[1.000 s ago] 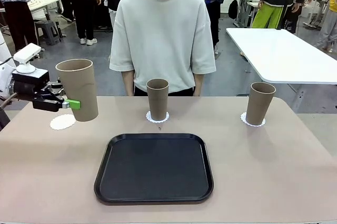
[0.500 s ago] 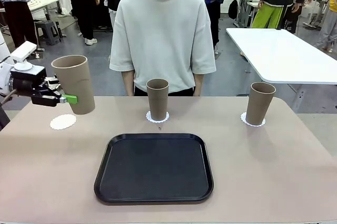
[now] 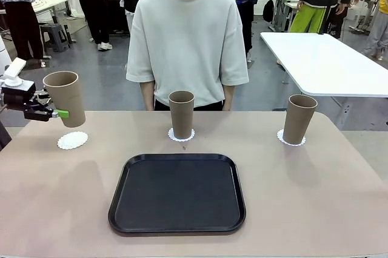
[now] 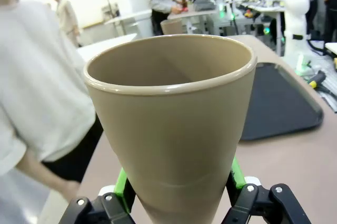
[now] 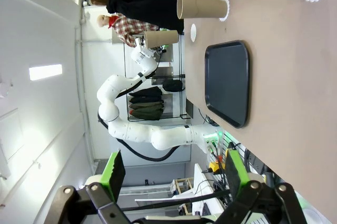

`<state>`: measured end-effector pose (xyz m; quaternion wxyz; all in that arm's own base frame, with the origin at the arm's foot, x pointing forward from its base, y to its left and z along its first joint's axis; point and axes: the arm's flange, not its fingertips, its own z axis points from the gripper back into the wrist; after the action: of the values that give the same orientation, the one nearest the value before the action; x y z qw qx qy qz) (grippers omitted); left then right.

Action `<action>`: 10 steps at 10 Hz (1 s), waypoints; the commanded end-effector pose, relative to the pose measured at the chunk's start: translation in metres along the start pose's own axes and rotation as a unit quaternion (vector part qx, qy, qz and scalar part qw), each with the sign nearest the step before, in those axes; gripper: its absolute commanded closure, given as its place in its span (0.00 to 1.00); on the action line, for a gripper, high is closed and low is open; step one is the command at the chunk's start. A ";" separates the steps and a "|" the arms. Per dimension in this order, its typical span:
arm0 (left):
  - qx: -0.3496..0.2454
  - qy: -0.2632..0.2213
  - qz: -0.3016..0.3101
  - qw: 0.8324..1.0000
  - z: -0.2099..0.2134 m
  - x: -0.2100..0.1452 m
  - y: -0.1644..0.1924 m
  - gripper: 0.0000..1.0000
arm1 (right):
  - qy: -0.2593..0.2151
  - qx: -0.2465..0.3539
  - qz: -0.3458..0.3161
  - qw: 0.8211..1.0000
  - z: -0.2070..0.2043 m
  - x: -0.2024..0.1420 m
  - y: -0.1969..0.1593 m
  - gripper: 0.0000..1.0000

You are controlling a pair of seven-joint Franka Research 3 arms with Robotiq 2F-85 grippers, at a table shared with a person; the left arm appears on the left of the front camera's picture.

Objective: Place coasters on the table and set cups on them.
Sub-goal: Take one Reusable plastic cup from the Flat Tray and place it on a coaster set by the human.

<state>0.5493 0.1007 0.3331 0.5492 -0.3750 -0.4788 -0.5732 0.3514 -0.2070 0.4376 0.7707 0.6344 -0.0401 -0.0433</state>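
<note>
Left wrist view: the left gripper (image 4: 179, 182) is clamped on a tan cup (image 4: 174, 129), one green pad (image 4: 121, 186) pressed to each side of the cup's lower body, the open rim facing the camera. From the front, that left gripper (image 3: 59, 113) holds the cup (image 3: 65, 97) in the air at the table's far left, slightly tilted, its base above and just behind an empty white coaster (image 3: 73, 140) without touching it.

Right wrist view: the right gripper (image 5: 174, 174) stands with its jaws spread wide and nothing between them, well away from the tabletop.

Farther out on the beige table (image 3: 315, 191), a second cup (image 3: 181, 114) stands upright on its coaster (image 3: 181, 135) at the far middle, just in front of the person (image 3: 187, 34) in a pale shirt. A third cup (image 3: 299, 119) stands on its coaster (image 3: 282, 137) at the far right. A black tray (image 3: 177, 193) lies empty in the middle, nearer the robot, apart from all three coasters. A glossy white table (image 3: 327, 64) stands beyond the right corner.
</note>
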 end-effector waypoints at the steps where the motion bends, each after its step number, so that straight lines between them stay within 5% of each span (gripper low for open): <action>1: 0.018 -0.018 0.018 1.000 0.017 -0.002 0.007 0.17 | 0.001 0.004 0.007 1.000 0.000 -0.001 0.000 0.00; 10: 0.027 -0.008 0.022 0.999 0.031 -0.015 0.008 0.17 | 0.001 0.004 0.007 1.000 0.000 -0.001 0.000 0.00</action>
<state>0.5548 0.1344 0.3268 0.5720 -0.3815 -0.4863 -0.5392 0.3514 -0.2069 0.4376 0.7707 0.6344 -0.0401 -0.0433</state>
